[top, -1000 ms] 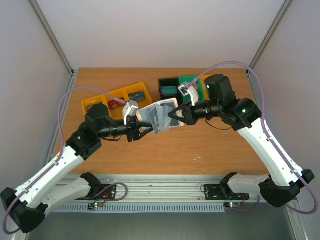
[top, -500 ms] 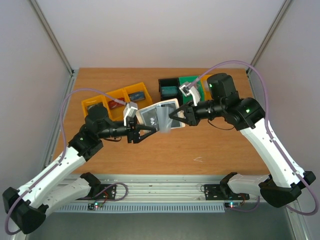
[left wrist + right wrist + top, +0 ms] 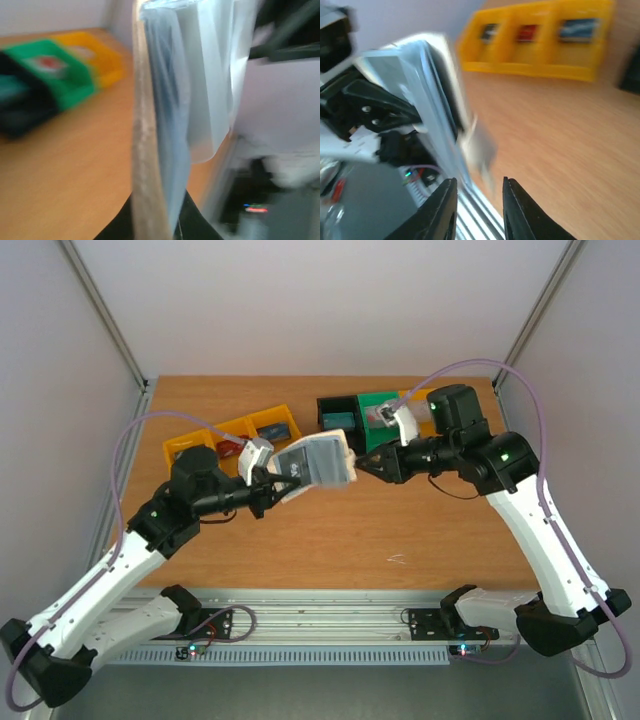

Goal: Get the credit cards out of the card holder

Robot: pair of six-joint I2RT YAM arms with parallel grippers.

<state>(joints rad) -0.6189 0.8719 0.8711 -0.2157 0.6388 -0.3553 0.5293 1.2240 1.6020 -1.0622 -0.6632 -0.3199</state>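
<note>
Left gripper clamps the card holder aloft over the desk middle, apparently presenting its free edge to the right gripper, jaws narrowly parted, empty, just beside it.

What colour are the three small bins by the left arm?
The bins are yellow; clearest in right wrist view.

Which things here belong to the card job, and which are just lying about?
Job: card holder, clamped in left gripper; right gripper near its edge.
Lying about: yellow bins, green bin, black bin.
</note>
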